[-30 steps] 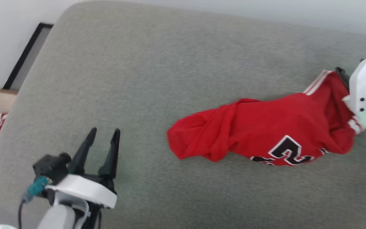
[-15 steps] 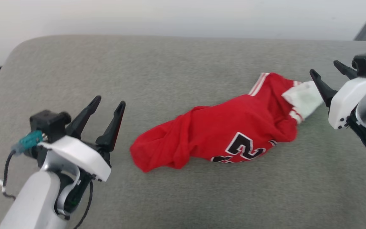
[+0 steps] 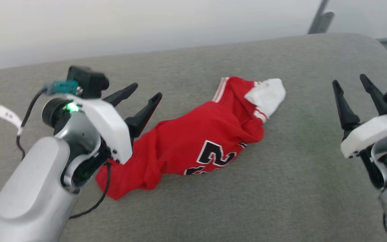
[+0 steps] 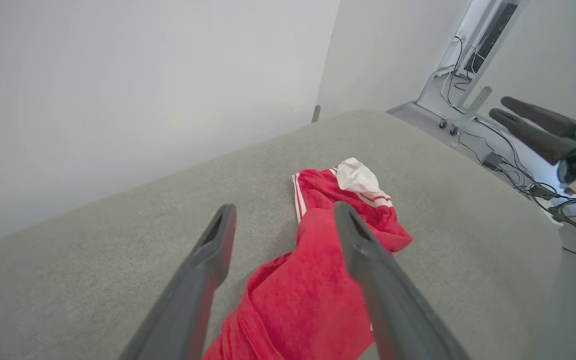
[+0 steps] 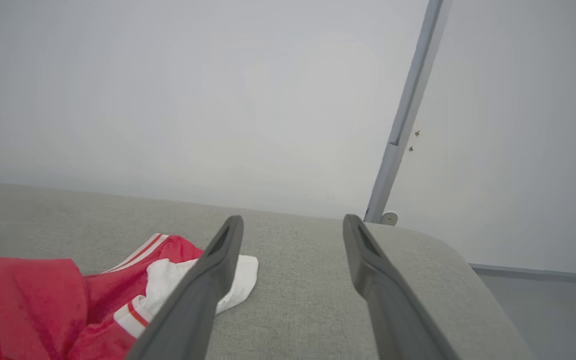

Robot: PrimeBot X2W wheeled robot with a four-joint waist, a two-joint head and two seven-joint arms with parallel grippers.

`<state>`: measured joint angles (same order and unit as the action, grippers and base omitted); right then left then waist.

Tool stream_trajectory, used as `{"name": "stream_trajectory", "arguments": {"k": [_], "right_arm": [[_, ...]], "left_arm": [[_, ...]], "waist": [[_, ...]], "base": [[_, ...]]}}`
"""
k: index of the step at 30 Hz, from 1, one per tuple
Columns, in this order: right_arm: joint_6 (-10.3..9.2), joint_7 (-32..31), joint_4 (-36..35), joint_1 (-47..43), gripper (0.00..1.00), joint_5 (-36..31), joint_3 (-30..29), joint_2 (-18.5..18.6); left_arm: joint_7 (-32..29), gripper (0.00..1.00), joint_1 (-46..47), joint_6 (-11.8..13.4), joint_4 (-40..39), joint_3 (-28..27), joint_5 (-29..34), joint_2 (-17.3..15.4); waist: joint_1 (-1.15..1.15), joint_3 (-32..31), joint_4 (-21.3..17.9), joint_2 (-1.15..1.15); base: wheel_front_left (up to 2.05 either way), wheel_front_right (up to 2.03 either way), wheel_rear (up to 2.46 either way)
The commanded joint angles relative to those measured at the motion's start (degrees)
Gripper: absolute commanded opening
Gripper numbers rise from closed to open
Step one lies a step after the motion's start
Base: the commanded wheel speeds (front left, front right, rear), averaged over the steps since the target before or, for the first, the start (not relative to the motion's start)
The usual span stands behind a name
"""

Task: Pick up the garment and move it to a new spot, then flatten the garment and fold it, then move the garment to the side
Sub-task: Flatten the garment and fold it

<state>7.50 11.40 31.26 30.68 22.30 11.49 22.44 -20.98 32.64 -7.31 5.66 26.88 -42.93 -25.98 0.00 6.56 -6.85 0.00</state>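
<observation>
The garment (image 3: 193, 148), a red jersey with a white sleeve and black number, lies crumpled in a long heap on the grey cushioned surface (image 3: 297, 188). My left gripper (image 3: 144, 92) hovers open over the heap's left end, nothing between its fingers. In the left wrist view the garment (image 4: 313, 280) lies under and between the two fingers, with its white sleeve (image 4: 360, 180) beyond. My right gripper (image 3: 348, 84) stands open to the right of the garment, apart from it. The right wrist view has the garment (image 5: 43, 305) at lower left, beside the left finger.
A pale wall runs behind the surface, with a grey metal post (image 3: 319, 18) at the back right. Off the surface's right end, cables (image 4: 528, 175) lie on the floor. The grey surface's rounded right edge (image 5: 468, 280) is close to my right gripper.
The camera has swung, shifting the scene. My left gripper has moved over the garment's left end. My right gripper has drawn back from the white sleeve, which now lies free.
</observation>
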Motion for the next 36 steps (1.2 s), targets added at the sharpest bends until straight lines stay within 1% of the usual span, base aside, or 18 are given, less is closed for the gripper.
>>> {"name": "stream_trajectory", "arguments": {"k": [1,5,7,10,12,15,19,26,27,28,32,36], "right_arm": [[-0.02,-0.1,-1.8,-2.0,1.00,-1.3,-2.0,-1.4],[-0.01,-2.0,-8.7,-7.3,1.00,-6.1,-6.8,-5.5],[-0.02,-3.2,-11.5,-9.4,1.00,-7.6,-8.2,-7.1],[-0.02,-5.0,-15.5,-11.9,1.00,-9.2,-9.4,-9.6],[-0.02,-6.1,-17.3,-13.1,1.00,-9.5,-9.7,-10.9],[-0.02,-7.0,-19.4,-14.1,1.00,-9.9,-10.2,-12.1],[-0.02,-7.6,-20.8,-14.8,1.00,-10.0,-10.2,-13.0],[-0.02,-7.7,-21.1,-13.8,1.00,-9.7,-9.8,-13.7],[-0.02,-7.7,-21.0,-13.7,1.00,-9.5,-9.7,-13.8],[-0.02,-7.6,-20.9,-13.6,1.00,-9.4,-9.6,-13.9],[-0.02,-7.3,-20.9,-13.5,1.00,-9.5,-10.2,-14.0],[-0.02,-7.2,-20.9,-14.1,1.00,-9.4,-11.2,-13.7]], "left_arm": [[-1.1,1.00,1.8,-0.2,0.3,0.8,-0.9,-0.1],[-5.6,1.00,5.6,-0.2,2.5,4.0,-2.6,-0.3],[-8.1,1.00,7.2,-0.2,4.2,5.2,-4.1,0.3],[-12.7,1.00,8.8,-0.2,6.9,7.2,-5.5,0.8],[-16.0,1.00,9.8,0.3,8.8,8.3,-6.1,1.6],[-19.9,1.00,10.9,0.9,11.1,9.7,-6.8,2.2],[-23.8,1.00,12.0,1.2,13.7,12.2,-5.8,2.6],[-24.6,1.00,13.5,0.7,18.9,15.7,-3.0,2.5],[-24.5,0.35,13.7,0.5,19.3,16.1,-2.9,2.6],[-24.3,0.00,14.0,0.3,19.7,16.3,-3.0,2.6],[-23.9,0.00,14.4,0.3,20.1,15.7,-5.1,3.1],[-25.4,0.00,12.9,0.1,17.8,14.7,-9.0,4.0]], "waist": [[0.00,0.8,-2.2,0.00],[0.00,2.1,-4.6,0.00],[0.00,2.7,-5.6,0.00],[0.00,3.7,-6.9,0.00],[0.00,4.4,-7.5,0.00],[0.00,5.6,-8.2,0.00],[0.00,6.7,-8.7,0.00],[0.00,8.6,-9.1,0.00],[0.00,8.8,-9.1,0.00],[0.00,8.9,-9.1,0.00],[0.00,9.1,-8.9,0.00],[0.00,8.7,-8.2,0.00]], "base": [[0.00,0.00,0.00],[0.00,0.00,0.00],[0.00,0.00,0.00],[0.00,0.00,0.00],[0.00,0.00,0.00],[0.00,0.00,0.00],[0.00,0.00,0.00],[0.00,0.00,0.00],[0.00,0.00,0.00],[0.00,0.00,0.00],[0.00,0.00,0.00],[0.00,0.00,0.00]]}}
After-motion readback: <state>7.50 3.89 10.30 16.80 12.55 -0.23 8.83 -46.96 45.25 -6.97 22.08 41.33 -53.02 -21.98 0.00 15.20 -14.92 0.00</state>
